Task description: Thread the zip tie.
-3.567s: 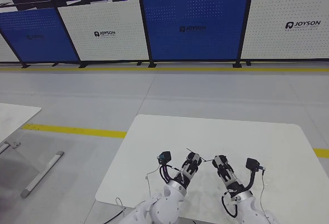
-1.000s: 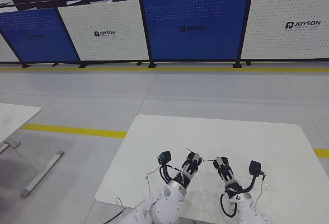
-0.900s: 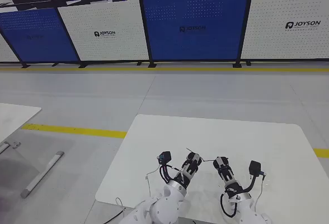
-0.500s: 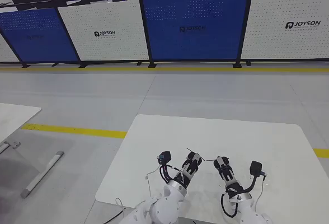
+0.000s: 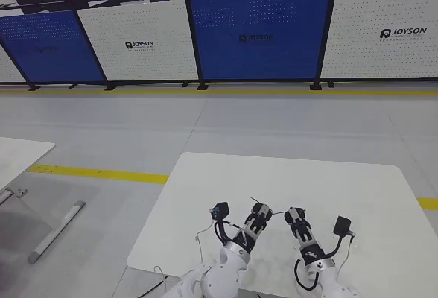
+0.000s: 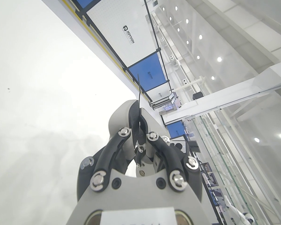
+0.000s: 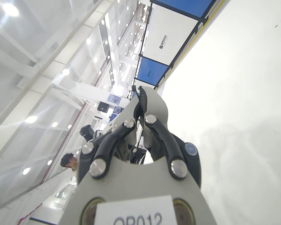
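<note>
Black zip tie is pinched tight in your left gripper, tail poking out past its tip, and your right gripper is clamped on its other end (just a short stub shows there). Both hang close together over the near part of the white table, blue and white panels way behind.

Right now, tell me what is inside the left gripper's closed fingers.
A thin black zip tie is pinched inside the left gripper, its tail poking out beyond the tips. The clamped stretch itself is covered.
</note>
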Controlling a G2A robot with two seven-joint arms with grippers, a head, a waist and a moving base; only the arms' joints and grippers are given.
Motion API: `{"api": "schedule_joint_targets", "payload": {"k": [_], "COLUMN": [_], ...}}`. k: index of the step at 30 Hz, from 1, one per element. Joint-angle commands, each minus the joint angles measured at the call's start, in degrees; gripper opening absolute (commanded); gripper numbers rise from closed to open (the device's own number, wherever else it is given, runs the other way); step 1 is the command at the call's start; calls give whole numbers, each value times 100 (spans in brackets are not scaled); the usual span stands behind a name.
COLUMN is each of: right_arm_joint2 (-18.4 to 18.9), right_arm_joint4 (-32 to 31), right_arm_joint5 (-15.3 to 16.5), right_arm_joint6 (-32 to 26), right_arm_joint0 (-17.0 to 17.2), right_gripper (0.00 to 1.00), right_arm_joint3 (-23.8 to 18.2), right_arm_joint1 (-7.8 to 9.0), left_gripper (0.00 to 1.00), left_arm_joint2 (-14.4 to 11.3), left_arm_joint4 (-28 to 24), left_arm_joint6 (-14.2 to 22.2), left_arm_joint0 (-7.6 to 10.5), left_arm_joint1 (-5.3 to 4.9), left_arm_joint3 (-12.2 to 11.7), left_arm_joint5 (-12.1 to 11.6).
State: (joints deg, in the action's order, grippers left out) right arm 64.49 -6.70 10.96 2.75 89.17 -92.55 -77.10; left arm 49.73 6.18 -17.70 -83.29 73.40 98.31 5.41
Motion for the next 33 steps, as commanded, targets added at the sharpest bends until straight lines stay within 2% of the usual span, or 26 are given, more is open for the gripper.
{"api": "schedule_joint_targets", "payload": {"k": [1, 6, 14, 16, 23, 30, 33], "right_arm_joint2": [36, 53, 15, 10, -3, -15, -13], "right_arm_joint4": [53, 107, -41, -89, -160, -225, -244], "right_arm_joint5": [60, 95, -126, -184, -257, -255, -245], "right_arm_joint6": [65, 77, 128, 141, 167, 173, 170], "right_arm_joint0": [25, 44, 7, 6, 7, 12, 23], "right_gripper": [0, 0, 0, 0, 0, 0, 0], "right_arm_joint3": [-11, -9, 7, -1, -10, 1, -8], "right_arm_joint1": [-4, -16, -40, -45, -62, -77, -82], "left_gripper": [0, 0, 0, 9, 18, 19, 16], "left_arm_joint2": [15, 32, 37, 35, 35, 10, -6], "left_arm_joint4": [12, 38, 227, 296, 443, 558, 609], "left_arm_joint6": [-3, 7, -2, 12, 42, 75, 75], "left_arm_joint0": [-4, -20, -19, -19, -21, -1, 14], "left_arm_joint1": [9, 34, 68, 75, 101, 136, 154], "left_arm_joint3": [-8, -11, -108, -138, -187, -241, -267], "left_arm_joint5": [6, -11, 38, 65, 102, 141, 161]}}
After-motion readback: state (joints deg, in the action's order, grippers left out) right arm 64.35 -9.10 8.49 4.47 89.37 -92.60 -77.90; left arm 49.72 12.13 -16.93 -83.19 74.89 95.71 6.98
